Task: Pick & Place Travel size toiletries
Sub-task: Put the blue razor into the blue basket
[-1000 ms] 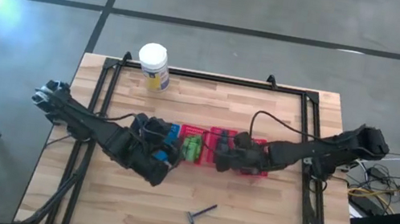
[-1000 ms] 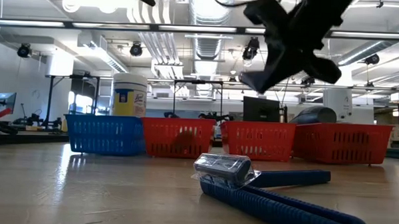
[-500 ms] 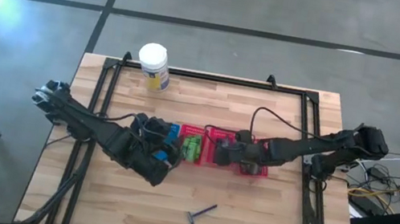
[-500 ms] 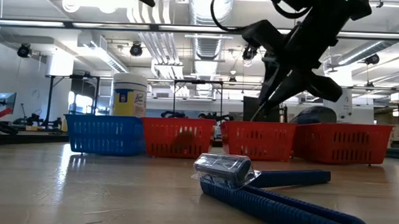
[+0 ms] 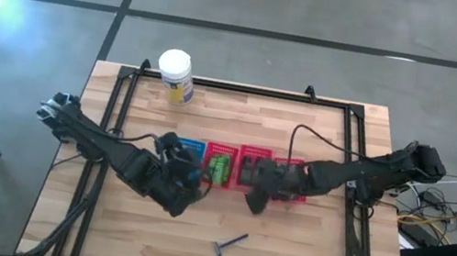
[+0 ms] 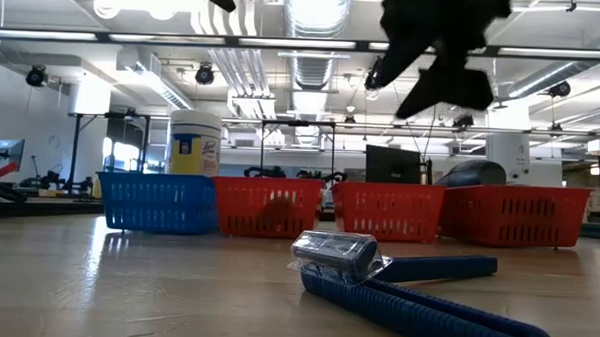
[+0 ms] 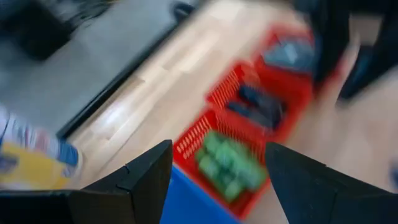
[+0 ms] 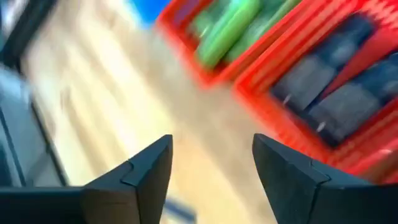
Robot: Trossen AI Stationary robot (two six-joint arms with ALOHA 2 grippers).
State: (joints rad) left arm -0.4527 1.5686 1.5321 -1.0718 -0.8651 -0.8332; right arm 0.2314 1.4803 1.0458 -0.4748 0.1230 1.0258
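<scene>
Four small baskets stand in a row at mid-table. One red basket holds green little bottles. The red basket to its right holds dark stick-like pieces. The rightmost red basket holds grey tubes. A blue razor lies flat on the table near the front edge. My left gripper hovers open by the row's left end. My right gripper hangs open over bare wood just in front of the red baskets, nothing between its fingers.
A white jar with a yellow label stands at the far left. A blue basket is the leftmost of the row. Black frame rails run along the table's sides. Bare wood lies between the baskets and the razor.
My right gripper dipped its fingers to a red basket in the row, then rose and came toward the near edge, now over bare wood; its fingers stand apart now. My left gripper stayed in place and rolled about its own axis.
</scene>
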